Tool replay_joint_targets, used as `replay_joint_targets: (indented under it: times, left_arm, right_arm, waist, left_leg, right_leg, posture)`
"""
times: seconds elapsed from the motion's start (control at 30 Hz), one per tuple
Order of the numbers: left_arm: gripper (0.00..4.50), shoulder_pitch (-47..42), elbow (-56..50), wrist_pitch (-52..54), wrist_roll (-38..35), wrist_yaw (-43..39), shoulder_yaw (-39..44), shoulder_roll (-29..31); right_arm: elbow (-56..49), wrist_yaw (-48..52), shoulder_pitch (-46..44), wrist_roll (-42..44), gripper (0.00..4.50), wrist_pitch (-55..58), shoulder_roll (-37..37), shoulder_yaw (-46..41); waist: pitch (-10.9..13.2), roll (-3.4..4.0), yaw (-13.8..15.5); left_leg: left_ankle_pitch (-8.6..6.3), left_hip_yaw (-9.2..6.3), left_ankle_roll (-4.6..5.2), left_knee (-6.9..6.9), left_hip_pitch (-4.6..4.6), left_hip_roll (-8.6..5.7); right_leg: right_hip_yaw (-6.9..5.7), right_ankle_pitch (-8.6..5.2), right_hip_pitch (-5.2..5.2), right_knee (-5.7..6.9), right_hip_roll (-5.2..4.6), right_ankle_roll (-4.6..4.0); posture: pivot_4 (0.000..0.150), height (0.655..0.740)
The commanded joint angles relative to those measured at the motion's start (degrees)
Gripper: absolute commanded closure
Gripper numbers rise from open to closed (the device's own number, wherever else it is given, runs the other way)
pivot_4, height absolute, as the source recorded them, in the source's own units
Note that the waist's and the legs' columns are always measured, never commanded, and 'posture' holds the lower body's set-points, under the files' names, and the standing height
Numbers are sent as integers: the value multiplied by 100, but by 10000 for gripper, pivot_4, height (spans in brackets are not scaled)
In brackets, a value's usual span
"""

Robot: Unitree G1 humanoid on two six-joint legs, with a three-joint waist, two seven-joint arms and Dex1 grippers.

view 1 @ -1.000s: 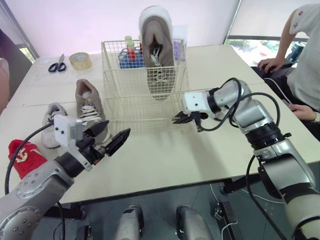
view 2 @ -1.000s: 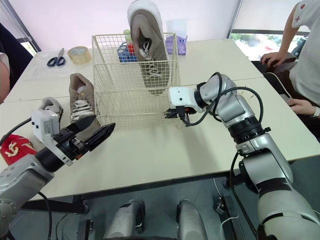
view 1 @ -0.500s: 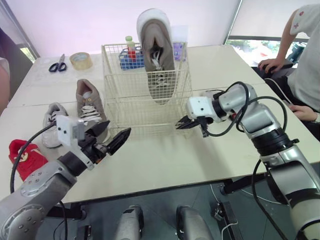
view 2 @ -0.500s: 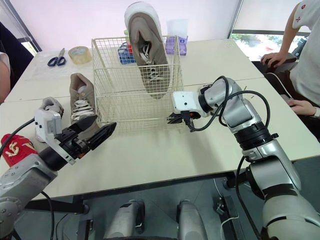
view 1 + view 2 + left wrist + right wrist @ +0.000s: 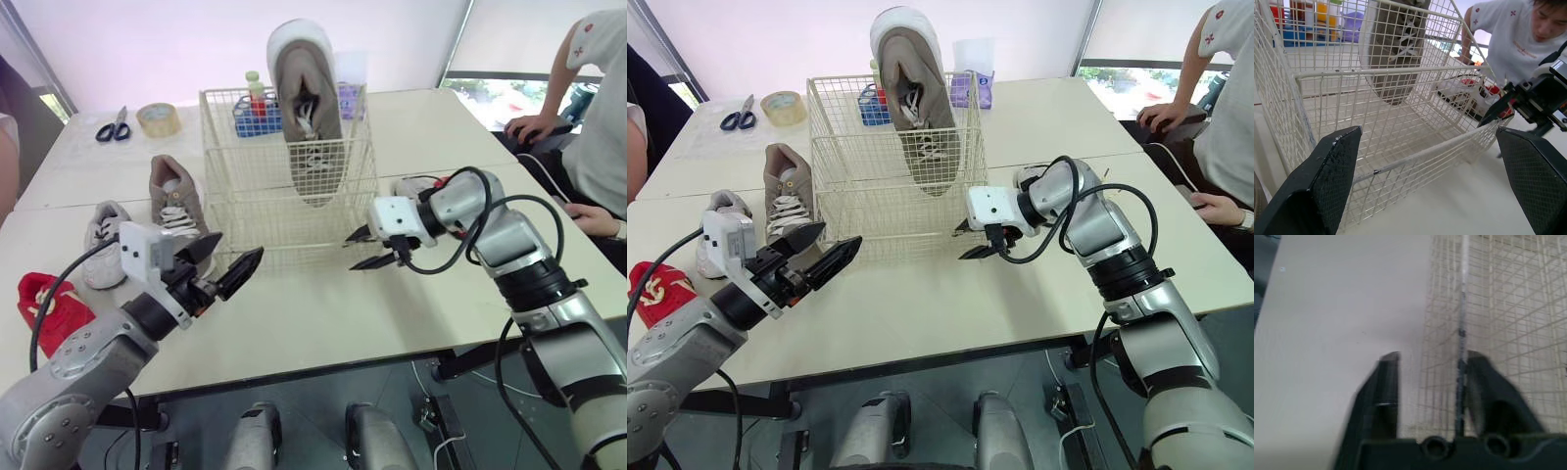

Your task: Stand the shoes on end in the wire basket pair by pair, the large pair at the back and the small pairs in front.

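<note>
My left pincer (image 5: 236, 251) and right pincer (image 5: 354, 252) gape empty. With 1 tan sneaker (image 5: 307, 98) in the wire basket (image 5: 257, 217), I'd next grab its mate (image 5: 174, 201) beyond my left pincer.

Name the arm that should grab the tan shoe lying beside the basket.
Left. The tan shoe lies left of the wire basket, near the open left gripper; the right gripper is at the basket's front right corner.
</note>
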Motion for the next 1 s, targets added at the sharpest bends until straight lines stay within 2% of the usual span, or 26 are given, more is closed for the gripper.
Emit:
replay_joint_targets:
  times: [0.03,0.3,0.4,0.57,0.63,0.73,0.83,0.9,1.0]
  left_arm:
    - [0,46,-115,-6,-186,-23,184,61]
    - [0,423,196,-76,-1348,-296,1498,517]
    - [0,435,450,-39,-1525,-391,1955,804]
    - [0,-112,1607,386,-1681,362,2555,1735]
    - [0,-405,2437,1184,-1666,201,2278,2628]
    - [0,-1081,3446,1658,-1148,-98,1490,3225]
    - [0,-1950,4232,1870,-567,-314,755,3249]
    - [0,-2875,5017,1958,116,-370,23,3016]
    - [0,-3810,5871,2022,862,-678,-539,2741]
  right_arm:
    - [-456,153,1,574,3226,410,-75,-417]
    - [-1274,136,-231,1968,3226,2093,-420,-1427]
    - [-1383,31,-333,2442,3226,2571,-513,-1780]
    - [-1495,-272,-451,3230,3226,3276,-455,-2265]
    - [-1825,-235,-311,3491,1477,3493,-543,-2252]
    - [-2251,-317,-175,3775,1477,3752,-597,-2210]
    - [-2608,-354,-20,3879,1477,3801,-697,-2117]
    - [-2914,-462,174,3879,1477,3770,-750,-2052]
    - [-3184,-685,388,3859,1477,3751,-787,-1974]
  waist:
    - [0,0,0]
    - [1,-1,-3]
    - [2,-1,-5]
    - [2,-2,-17]
    - [5,-5,-14]
    - [4,2,5]
    - [3,-3,11]
    - [2,-12,30]
    - [0,-28,34]
  left_leg:
    - [0,0,0,1,0,0]
    - [-10,3,-16,-1,0,4]
    - [-10,4,-17,-3,-1,6]
    - [-11,9,-18,-8,-1,12]
    - [-12,16,-18,-9,0,17]
    - [-13,39,-20,-23,-3,26]
    - [-13,74,-20,-47,-5,29]
    - [-13,83,-21,-61,-7,30]
    - [-14,87,-23,-77,-6,31]
  right_leg:
    - [0,0,0,0,0,0]
    - [0,0,-8,-1,-2,-1]
    - [0,-1,-15,-6,-3,-1]
    - [-1,-1,-23,-20,-4,-1]
    - [-2,-1,-33,-25,-4,-1]
    - [-7,-1,-56,-34,-10,-1]
    - [-8,0,-58,-32,-22,-2]
    - [-8,1,-72,-25,-24,-2]
    - [-9,6,-84,-5,-18,-4]
  posture:
    - [1500,7400]
    - [1500,7400]
    - [1500,7400]
    - [1500,7400]
    - [1500,7400]
    - [1500,7400]
    - [1500,7400]
    - [1500,7400]
    - [1500,7400]
